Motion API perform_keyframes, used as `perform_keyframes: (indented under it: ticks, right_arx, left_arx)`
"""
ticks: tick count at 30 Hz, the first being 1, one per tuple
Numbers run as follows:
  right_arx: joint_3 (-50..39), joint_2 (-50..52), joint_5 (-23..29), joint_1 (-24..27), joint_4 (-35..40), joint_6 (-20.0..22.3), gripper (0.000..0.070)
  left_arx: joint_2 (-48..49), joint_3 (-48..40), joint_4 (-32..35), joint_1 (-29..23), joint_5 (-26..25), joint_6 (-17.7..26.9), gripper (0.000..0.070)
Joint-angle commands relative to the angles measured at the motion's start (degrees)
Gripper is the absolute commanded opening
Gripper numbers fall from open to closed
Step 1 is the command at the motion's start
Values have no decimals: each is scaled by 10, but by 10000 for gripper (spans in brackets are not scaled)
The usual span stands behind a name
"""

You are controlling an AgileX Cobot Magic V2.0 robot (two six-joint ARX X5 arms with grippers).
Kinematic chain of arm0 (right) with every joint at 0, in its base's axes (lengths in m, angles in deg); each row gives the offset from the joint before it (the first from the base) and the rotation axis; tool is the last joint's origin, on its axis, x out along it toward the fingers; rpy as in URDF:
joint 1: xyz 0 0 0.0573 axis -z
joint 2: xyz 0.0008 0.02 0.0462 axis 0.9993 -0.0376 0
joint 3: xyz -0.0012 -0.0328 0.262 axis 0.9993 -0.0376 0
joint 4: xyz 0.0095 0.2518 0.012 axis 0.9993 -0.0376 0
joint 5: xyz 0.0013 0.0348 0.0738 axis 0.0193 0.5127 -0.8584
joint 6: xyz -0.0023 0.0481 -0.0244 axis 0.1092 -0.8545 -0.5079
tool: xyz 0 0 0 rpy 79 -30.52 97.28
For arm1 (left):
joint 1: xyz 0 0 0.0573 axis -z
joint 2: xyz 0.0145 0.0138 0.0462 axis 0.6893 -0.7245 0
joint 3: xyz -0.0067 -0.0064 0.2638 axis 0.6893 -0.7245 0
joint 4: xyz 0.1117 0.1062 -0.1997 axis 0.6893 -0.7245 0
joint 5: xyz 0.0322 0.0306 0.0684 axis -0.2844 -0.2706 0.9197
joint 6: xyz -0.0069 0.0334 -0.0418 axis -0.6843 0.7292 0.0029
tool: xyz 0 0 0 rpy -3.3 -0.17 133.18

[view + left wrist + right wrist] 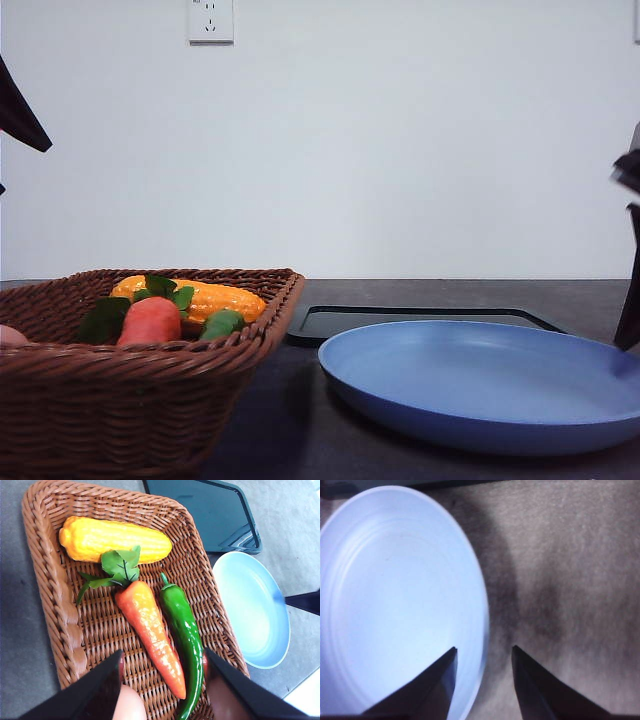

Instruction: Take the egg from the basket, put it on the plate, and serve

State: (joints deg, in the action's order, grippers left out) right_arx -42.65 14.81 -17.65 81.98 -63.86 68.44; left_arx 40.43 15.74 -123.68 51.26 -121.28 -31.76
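The left gripper (162,680) hangs over the basket (50,580), fingers apart. The egg (129,705), half hidden, might roll away beside the carrot (150,635).

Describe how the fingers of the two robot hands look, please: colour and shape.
Left hand: two flat, matte black fingers tapering to pointed tips. Right hand: the same black, wedge-shaped fingers with narrow tips. No markings or cables are visible on them.
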Motion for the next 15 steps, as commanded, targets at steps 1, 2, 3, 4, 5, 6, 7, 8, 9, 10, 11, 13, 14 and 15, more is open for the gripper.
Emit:
perform_keyframes:
  ticks: [1, 2, 3, 4, 5, 6, 7, 8, 9, 10, 11, 13, 14, 15]
  right_arx:
    - [7, -24, -9, 0, 17, 3, 220]
    - [7, -35, -16, 0, 26, 3, 216]
    - [7, -45, -25, 0, 35, 2, 214]
    - [7, -54, -34, 0, 43, -4, 210]
    - [7, -62, -41, 0, 51, -9, 203]
    - [7, -69, -45, 0, 58, -15, 194]
    - [7, -74, -45, 0, 60, -20, 169]
    - [7, -77, -45, 0, 62, -23, 143]
    - [7, -80, -45, 0, 63, -24, 116]
    - [7, -80, -45, 0, 62, -24, 87]
    - [7, -80, -45, 0, 61, -24, 60]
    - [7, -79, -45, 0, 61, -26, 12]
    - [7, -78, -45, 0, 61, -27, 0]
    - [7, -77, -45, 0, 61, -28, 0]
  left_arx:
    - [-3, 11, 6, 2, -2, 6, 325]
    - [-3, 11, 6, 2, -2, 6, 325]
    - [-3, 11, 6, 2, -2, 6, 325]
    - [-3, 11, 6, 2, -2, 6, 325]
    - [-3, 11, 6, 2, -2, 6, 325]
    - [-3, 11, 6, 2, -2, 6, 325]
    - [-3, 11, 6, 2, -2, 6, 325]
    - [-3, 11, 6, 2, -2, 6, 325]
    - [-3, 11, 6, 2, -2, 6, 325]
    - [-3, 11, 6, 2, -2, 6, 325]
    - [-3, 11, 6, 2, -2, 6, 325]
    - [-3, 11, 6, 2, -3, 6, 325]
    - [-3, 11, 6, 2, -3, 6, 325]
    - [-3, 11, 6, 2, -3, 6, 325]
